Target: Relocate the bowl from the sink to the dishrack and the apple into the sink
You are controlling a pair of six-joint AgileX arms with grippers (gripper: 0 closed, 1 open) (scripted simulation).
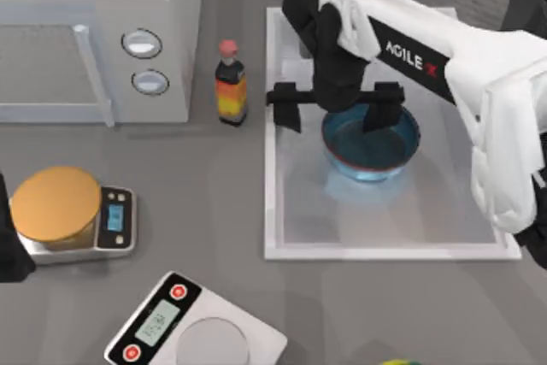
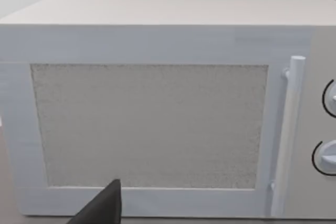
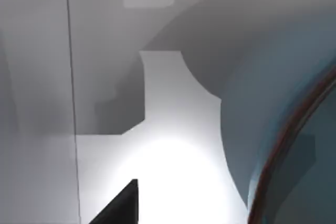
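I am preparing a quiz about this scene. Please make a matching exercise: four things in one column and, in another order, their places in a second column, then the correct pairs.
Things:
1. bowl
2. bottle
3. microwave
4. orange-topped scale

Places:
A. at the table's left edge, in front of the microwave
B. far left corner of the table
C. inside the sink, under the right gripper
D. standing between the microwave and the sink

Pairs: 1-C, 2-D, 3-B, 4-A

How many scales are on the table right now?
2. One scale with an orange disc sits at the table's left; another scale lies at the front edge, left of centre. Others may be out of frame.
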